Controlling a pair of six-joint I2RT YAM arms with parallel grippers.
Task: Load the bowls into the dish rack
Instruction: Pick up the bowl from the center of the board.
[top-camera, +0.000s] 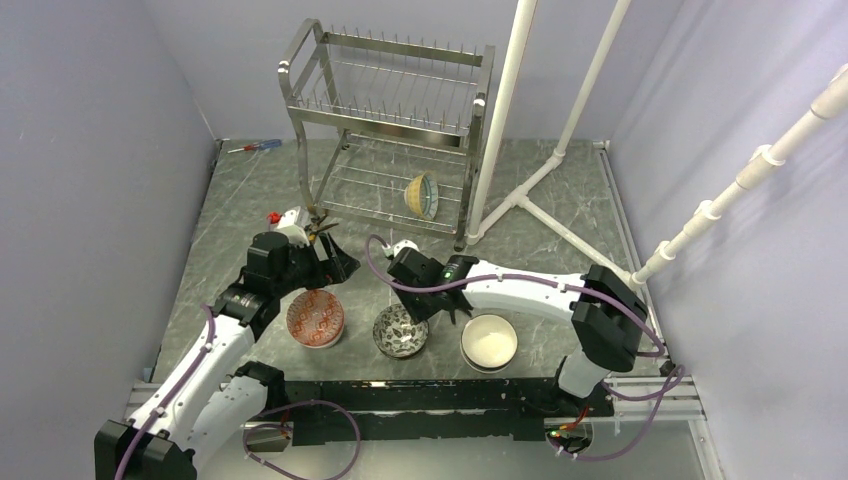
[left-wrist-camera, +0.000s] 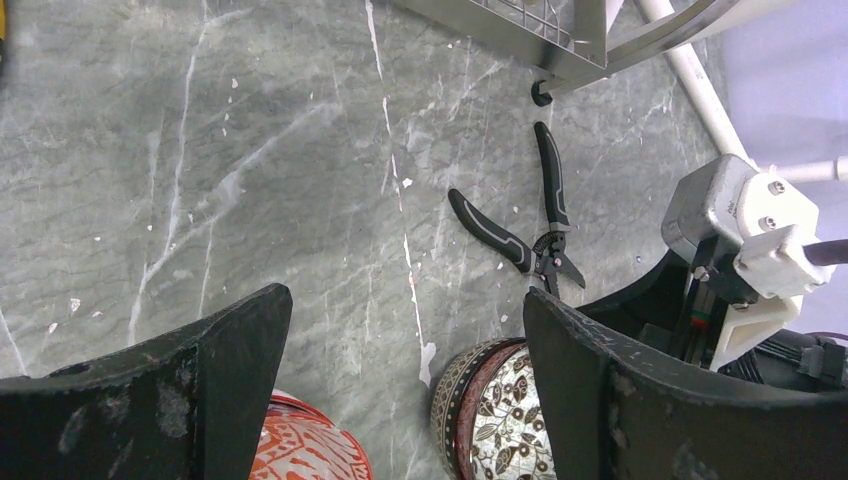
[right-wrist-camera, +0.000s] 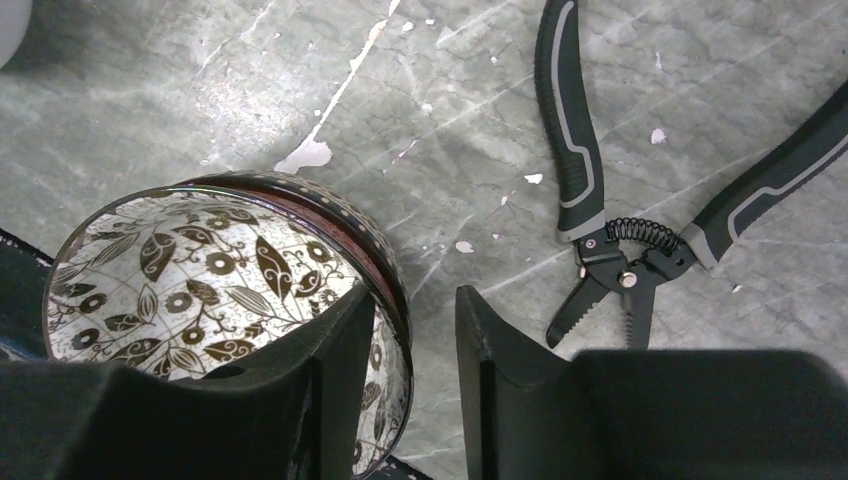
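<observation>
Left of the dish rack (top-camera: 395, 121) we find open tabletop, out to the screwdriver (top-camera: 255, 147) at the far edge. In front of the rack the pliers (left-wrist-camera: 548, 250) lie spread, near the left gripper (left-wrist-camera: 400, 310), whose wide jaws hold nothing. The red-patterned bowl (top-camera: 315, 318), leaf-patterned bowl (top-camera: 400, 332) and white bowl (top-camera: 489, 340) crowd the near row; the right gripper (right-wrist-camera: 412, 300) straddles the middle one's rim. White pipes (top-camera: 500, 110) bar the rack's right side, and a yellow bowl (top-camera: 423, 195) takes its lower right.
</observation>
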